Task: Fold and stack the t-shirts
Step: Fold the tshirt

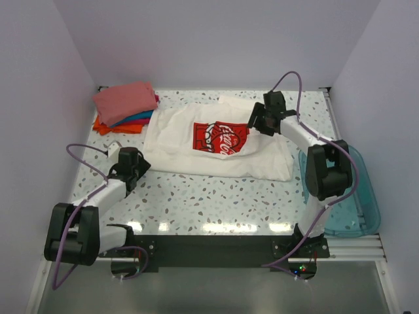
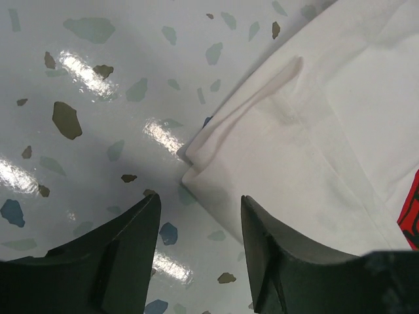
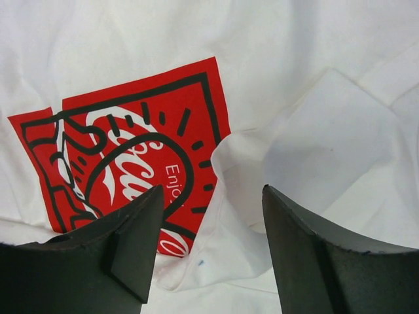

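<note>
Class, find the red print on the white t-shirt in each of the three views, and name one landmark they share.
Top view: the red print sits near the middle of the picture, on the shirt's chest.
Left wrist view: only a red sliver shows at the right edge.
Right wrist view: it fills the left of centre.
Shared landmark: the white t-shirt around it.

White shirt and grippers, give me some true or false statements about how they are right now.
1. The white shirt lies on the table. True.
2. The left gripper is clamped on the shirt's corner. False: it is open, holding nothing.
3. The pink shirt tops the far-left stack. True.
4. The bin sits at the table's left edge. False: it is at the right edge.
5. The right gripper is open above the white shirt. True.
</note>
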Robot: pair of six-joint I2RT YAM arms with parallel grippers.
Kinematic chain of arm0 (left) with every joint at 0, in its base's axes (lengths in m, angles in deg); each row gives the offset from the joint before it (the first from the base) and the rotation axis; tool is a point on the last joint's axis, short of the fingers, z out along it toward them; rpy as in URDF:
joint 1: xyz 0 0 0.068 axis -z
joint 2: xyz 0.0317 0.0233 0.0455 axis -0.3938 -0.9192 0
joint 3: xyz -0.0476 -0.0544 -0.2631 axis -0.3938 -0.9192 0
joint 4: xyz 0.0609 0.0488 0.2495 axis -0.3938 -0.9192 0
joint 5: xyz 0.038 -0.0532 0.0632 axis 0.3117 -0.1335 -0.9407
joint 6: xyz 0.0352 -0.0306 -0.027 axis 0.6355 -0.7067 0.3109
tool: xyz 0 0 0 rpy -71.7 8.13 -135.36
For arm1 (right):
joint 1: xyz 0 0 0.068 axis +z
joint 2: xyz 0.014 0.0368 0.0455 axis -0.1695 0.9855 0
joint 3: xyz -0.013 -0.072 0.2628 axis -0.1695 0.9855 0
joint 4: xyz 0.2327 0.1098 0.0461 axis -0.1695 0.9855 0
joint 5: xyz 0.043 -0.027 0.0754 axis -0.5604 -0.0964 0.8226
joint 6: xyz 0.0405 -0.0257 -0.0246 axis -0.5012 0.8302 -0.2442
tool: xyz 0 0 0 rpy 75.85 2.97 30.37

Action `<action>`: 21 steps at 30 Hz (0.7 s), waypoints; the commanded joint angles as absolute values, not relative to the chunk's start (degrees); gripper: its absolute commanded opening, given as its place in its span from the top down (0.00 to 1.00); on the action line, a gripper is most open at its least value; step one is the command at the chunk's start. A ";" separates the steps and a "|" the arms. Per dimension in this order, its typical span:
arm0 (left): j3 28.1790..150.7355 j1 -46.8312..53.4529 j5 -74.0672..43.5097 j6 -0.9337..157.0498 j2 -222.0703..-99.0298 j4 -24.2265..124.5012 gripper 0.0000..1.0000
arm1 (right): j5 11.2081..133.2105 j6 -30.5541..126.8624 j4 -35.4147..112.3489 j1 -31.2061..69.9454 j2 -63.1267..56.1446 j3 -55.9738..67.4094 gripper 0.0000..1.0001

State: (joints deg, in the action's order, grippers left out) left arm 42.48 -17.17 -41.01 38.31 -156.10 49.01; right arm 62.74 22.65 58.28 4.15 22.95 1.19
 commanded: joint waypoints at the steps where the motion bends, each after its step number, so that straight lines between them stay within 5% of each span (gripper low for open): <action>1: 42.43 -17.30 -40.86 39.27 -153.53 50.32 0.40 | 60.27 24.21 60.62 2.81 16.17 -0.48 0.35; 10: 43.30 -17.30 -39.89 39.63 -156.42 52.08 0.38 | 56.38 22.19 58.98 2.46 4.64 14.28 0.48; 21: 47.78 -17.30 -40.85 38.13 -165.38 52.69 0.52 | 58.42 23.86 60.63 7.38 15.51 9.03 0.66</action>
State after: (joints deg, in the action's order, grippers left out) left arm 45.71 -17.17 -39.94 38.15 -163.38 51.10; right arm 58.77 23.09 60.94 6.17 12.16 13.58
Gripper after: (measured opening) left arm 0.489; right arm 0.366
